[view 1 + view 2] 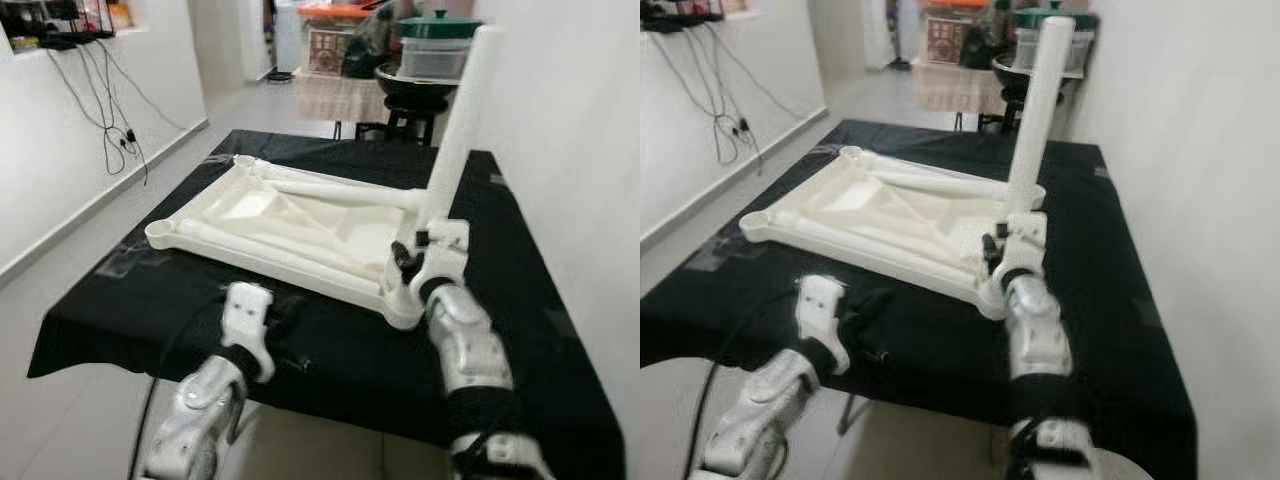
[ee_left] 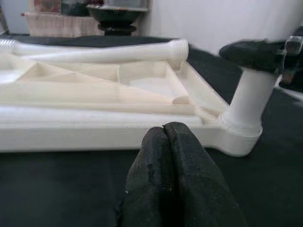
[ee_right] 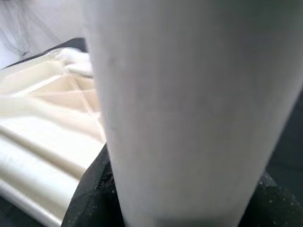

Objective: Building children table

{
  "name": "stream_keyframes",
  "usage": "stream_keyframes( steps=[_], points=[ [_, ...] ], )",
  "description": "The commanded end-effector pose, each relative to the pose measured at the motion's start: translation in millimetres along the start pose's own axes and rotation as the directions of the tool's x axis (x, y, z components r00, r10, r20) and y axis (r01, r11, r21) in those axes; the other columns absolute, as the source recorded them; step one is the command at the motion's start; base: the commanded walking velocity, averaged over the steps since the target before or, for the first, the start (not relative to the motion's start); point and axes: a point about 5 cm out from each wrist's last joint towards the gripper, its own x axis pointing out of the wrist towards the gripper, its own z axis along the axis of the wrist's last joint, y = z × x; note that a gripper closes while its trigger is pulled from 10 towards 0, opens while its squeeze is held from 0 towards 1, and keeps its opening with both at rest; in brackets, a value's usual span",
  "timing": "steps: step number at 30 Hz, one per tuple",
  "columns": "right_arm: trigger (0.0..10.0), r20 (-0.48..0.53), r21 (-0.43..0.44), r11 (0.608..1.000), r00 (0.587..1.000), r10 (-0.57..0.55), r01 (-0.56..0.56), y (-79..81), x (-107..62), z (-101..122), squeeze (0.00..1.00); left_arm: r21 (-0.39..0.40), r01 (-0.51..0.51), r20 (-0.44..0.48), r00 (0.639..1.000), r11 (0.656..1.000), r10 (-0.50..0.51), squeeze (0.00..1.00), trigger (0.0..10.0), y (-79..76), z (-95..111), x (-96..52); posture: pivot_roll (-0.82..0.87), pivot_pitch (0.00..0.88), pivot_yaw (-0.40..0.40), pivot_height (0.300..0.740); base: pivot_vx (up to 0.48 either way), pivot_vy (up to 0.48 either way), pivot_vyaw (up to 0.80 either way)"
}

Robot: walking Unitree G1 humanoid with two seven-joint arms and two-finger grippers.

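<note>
So the white plastic tabletop (image 1: 290,225) is lying upside down on a table with a black cloth (image 1: 330,350), ribbed underside facing up, round leg sockets at the corners. One white table leg (image 1: 458,120) stands upright in the near right corner socket, leaning a little toward the wall (image 1: 570,150). The right gripper (image 1: 412,262) is clamped around that leg low down, right above the socket; in the right wrist view the leg (image 3: 189,109) sits between the black fingers (image 3: 90,198). A second leg (image 1: 335,190) lies flat across the far side of the tabletop. The left gripper (image 2: 163,142) hovers over the cloth just beside the near edge of the tabletop, its fingers pressed together with nothing between them. Behind the table there's a stool with a dark bowl (image 1: 415,85) and stacked containers.
</note>
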Motion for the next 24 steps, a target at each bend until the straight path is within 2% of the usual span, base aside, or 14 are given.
stream_keyframes(
  steps=[1,5,6,8,9,11,12,16,17,18,19,20,22,24],
  points=[
    [0.0,-0.095,-0.021,0.999,0.995,0.030,-0.032,3.9,4.1,-21.8,0.00,-0.016,0.021,-0.011,1.000,1.000,-0.022,0.00,10.0,-4.4,-2.5,1.8,-0.04,0.027,-0.043,0.740,0.000,0.000,0.00],
    [0.0,-0.111,-0.022,1.000,0.994,-0.015,0.013,-6.1,12.2,-18.6,0.00,-0.012,0.007,-0.004,1.000,1.000,-0.007,0.00,10.0,-4.7,-2.6,2.5,-0.03,0.021,-0.044,0.740,0.000,0.000,0.00],
    [9.3,-0.117,-0.044,0.999,0.993,-0.010,0.005,-8.6,14.6,-15.0,0.00,-0.012,0.006,-0.004,1.000,1.000,-0.006,0.00,10.0,-5.0,-2.9,2.7,-0.04,0.017,-0.044,0.740,0.000,0.000,0.00],
    [9.3,-0.123,-0.060,0.998,0.992,-0.027,0.019,-8.8,13.9,-11.7,0.00,-0.013,0.006,-0.005,1.000,1.000,-0.006,0.00,10.0,-5.2,-3.1,2.8,-0.04,0.016,-0.044,0.740,0.000,0.000,0.00],
    [10.0,-0.108,-0.073,0.997,0.994,0.010,-0.019,-9.3,15.8,-3.8,0.95,-0.014,0.012,-0.007,1.000,1.000,-0.012,0.00,10.0,-5.7,-3.4,3.4,-0.04,0.013,-0.043,0.740,0.000,0.000,0.00],
    [10.0,-0.066,-0.071,0.987,0.988,0.140,-0.145,-5.7,18.6,11.9,1.00,-0.017,0.019,-0.009,1.000,1.000,-0.019,0.00,10.0,-6.2,-3.9,4.1,-0.04,0.010,-0.043,0.740,0.000,0.000,0.00],
    [10.0,-0.066,-0.071,0.987,0.988,0.140,-0.145,-5.7,18.6,11.9,1.00,-0.017,0.019,-0.009,1.000,1.000,-0.019,0.00,10.0,-6.2,-3.9,4.1,-0.04,0.010,-0.043,0.740,0.000,0.000,0.00],
    [10.0,-0.011,-0.147,0.850,0.860,0.510,-0.505,7.8,17.1,36.8,1.00,-0.016,0.020,-0.012,1.000,1.000,-0.020,0.00,10.0,-6.4,-4.5,4.9,-0.04,0.004,-0.041,0.740,0.000,0.000,0.00],
    [10.0,-0.020,-0.170,0.792,0.806,0.592,-0.586,10.1,15.3,39.8,0.44,-0.016,0.020,-0.013,1.000,1.000,-0.020,0.00,10.0,-6.4,-4.8,5.1,-0.04,0.002,-0.042,0.740,0.000,0.000,0.00],
    [10.0,-0.020,-0.170,0.792,0.806,0.592,-0.586,10.1,15.3,39.8,0.44,-0.016,0.020,-0.013,1.000,1.000,-0.020,0.00,10.0,-6.4,-4.8,5.1,-0.04,0.002,-0.042,0.740,0.000,0.000,0.00],
    [10.0,-0.028,-0.180,0.704,0.718,0.695,-0.688,12.4,12.0,42.3,0.00,-0.017,0.021,-0.014,1.000,1.000,-0.021,0.00,10.0,-6.5,-5.2,5.3,-0.04,0.000,-0.043,0.740,0.000,0.000,0.00],
    [10.0,-0.047,-0.164,0.652,0.667,0.744,-0.740,10.5,13.8,43.4,0.00,-0.017,0.023,-0.016,1.000,1.000,-0.023,0.00,10.0,-6.8,-5.6,5.5,-0.03,0.000,-0.044,0.740,0.000,0.000,0.00],
    [10.0,-0.047,-0.164,0.652,0.667,0.744,-0.740,10.5,13.8,43.4,0.00,-0.017,0.023,-0.016,1.000,1.000,-0.023,0.00,10.0,-6.8,-5.6,5.5,-0.03,0.000,-0.044,0.740,0.000,0.000,0.00],
    [10.0,-0.106,-0.110,0.567,0.577,0.810,-0.816,6.7,17.1,42.3,0.00,-0.018,0.025,-0.019,0.999,1.000,-0.025,0.00,10.0,-7.5,-6.6,5.1,-0.02,0.000,-0.049,0.740,0.000,0.000,0.00]
  ],
)
